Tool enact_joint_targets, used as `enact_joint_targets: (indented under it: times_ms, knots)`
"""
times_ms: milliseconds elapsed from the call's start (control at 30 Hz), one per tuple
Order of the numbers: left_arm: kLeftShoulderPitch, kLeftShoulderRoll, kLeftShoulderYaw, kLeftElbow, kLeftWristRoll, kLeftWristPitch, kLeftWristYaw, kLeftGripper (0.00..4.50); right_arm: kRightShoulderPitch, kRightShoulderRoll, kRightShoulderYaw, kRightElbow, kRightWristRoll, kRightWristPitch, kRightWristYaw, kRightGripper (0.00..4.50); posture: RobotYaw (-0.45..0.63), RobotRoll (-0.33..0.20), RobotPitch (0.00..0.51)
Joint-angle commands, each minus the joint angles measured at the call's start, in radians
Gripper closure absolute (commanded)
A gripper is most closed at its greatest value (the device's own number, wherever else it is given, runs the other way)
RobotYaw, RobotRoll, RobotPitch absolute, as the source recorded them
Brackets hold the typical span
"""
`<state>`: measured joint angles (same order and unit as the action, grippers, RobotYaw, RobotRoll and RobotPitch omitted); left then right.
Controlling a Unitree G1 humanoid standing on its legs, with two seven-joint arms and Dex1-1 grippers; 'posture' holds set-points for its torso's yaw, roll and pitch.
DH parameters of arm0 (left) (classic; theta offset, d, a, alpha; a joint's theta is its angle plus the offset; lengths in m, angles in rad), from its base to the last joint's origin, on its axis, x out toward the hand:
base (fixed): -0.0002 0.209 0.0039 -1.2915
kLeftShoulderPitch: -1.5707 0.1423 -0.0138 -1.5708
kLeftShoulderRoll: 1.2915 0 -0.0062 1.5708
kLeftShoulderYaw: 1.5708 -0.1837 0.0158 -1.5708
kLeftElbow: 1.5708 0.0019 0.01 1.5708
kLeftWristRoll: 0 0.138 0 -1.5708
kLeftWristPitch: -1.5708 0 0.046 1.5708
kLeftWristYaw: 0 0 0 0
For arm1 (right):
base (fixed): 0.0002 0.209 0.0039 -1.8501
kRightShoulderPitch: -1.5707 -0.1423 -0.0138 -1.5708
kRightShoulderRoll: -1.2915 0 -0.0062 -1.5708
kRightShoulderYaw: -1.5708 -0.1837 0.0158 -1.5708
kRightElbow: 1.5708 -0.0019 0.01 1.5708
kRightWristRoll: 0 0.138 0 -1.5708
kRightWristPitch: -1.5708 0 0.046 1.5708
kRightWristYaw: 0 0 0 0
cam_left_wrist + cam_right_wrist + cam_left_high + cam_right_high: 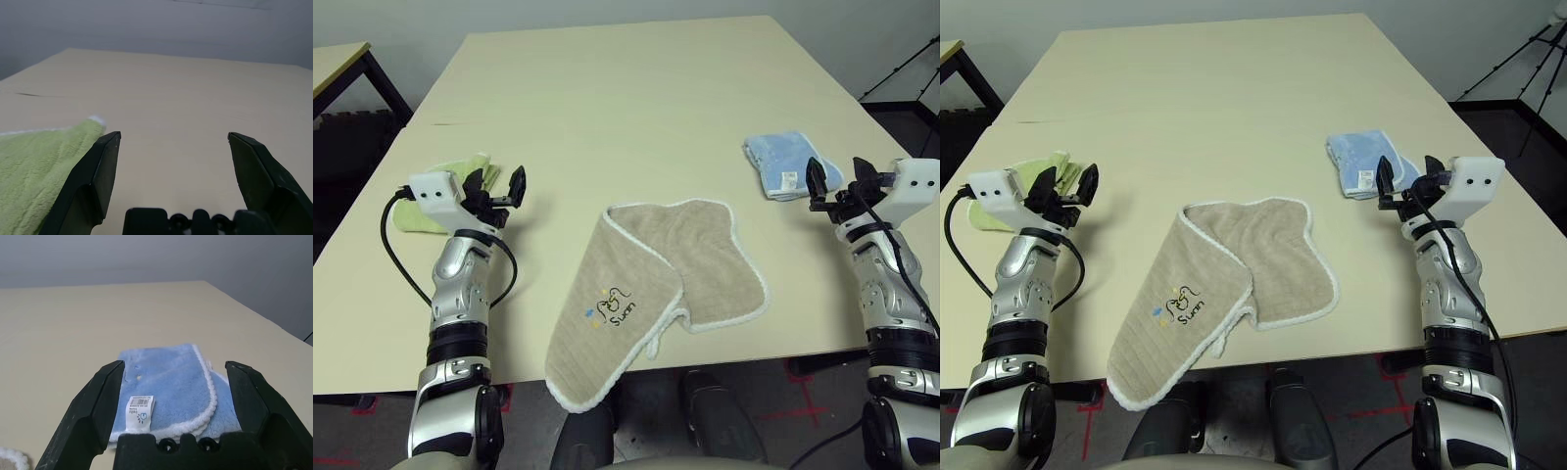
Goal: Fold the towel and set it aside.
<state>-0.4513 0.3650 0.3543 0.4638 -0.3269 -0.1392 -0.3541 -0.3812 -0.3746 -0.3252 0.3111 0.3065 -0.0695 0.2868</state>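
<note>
The towel (656, 294) is spread loosely on the tabletop (626, 108) at its near edge, partly folded over itself, with one corner hanging past the edge. Its dark logo (610, 305) faces up on the folded flap. To the left of the towel, well apart, the left hand (499, 191) is held above the tabletop with its fingers released and nothing between them; a green cloth (450, 191) lies just beside it. To the right of the towel, the right hand (837, 186) is likewise spread wide and empty, raised just in front of a folded blue towel (788, 166).
</note>
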Motion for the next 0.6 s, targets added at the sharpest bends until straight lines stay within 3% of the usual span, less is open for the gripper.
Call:
enact_joint_targets:
  times_ms: [33, 600]
  knots:
    - [0.007, 0.007, 0.0, 0.023, 0.044, -0.03, 0.052, 0.06, 0.006, -0.012, -0.007, -0.015, 0.003, 0.01, 0.01, 0.03, -0.07, 0.0, 0.105]
    - [-0.013, -0.061, -0.086, 0.065, 0.07, -0.03, -0.001, 0.06, 0.006, -0.017, 0.009, -0.016, 0.012, 0.021, 0.069, 0.03, -0.04, 0.0, 0.106]
